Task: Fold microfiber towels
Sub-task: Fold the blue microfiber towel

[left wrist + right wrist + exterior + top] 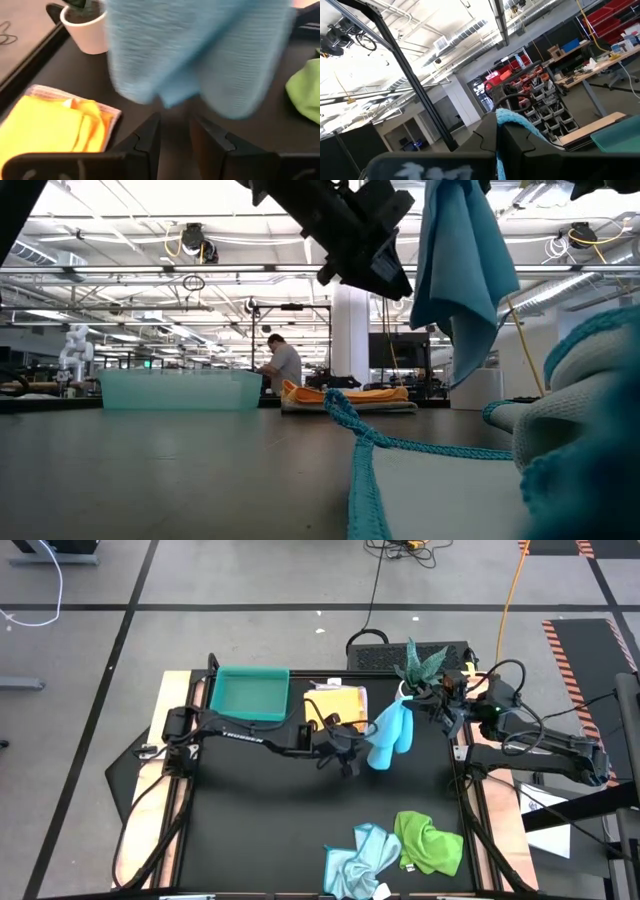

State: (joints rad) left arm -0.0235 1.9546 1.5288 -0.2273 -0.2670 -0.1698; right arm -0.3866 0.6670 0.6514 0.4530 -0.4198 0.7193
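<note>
The right tool (432, 700) is clamped on the blue towel's (390, 735) top edge, hanging it above the worktop (270, 810). The left tool (352, 762), fingers slightly apart and empty, sits just beside it. A missed corner grab could leave the towel bunched, or swing it into the plant (418, 668).

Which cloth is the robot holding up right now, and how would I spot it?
Find the potted plant at the table's far edge. Just beside it the bright blue towel hangs in the air, pinched at its top by the right gripper. It alone hangs; the other cloths lie on the table.
</note>
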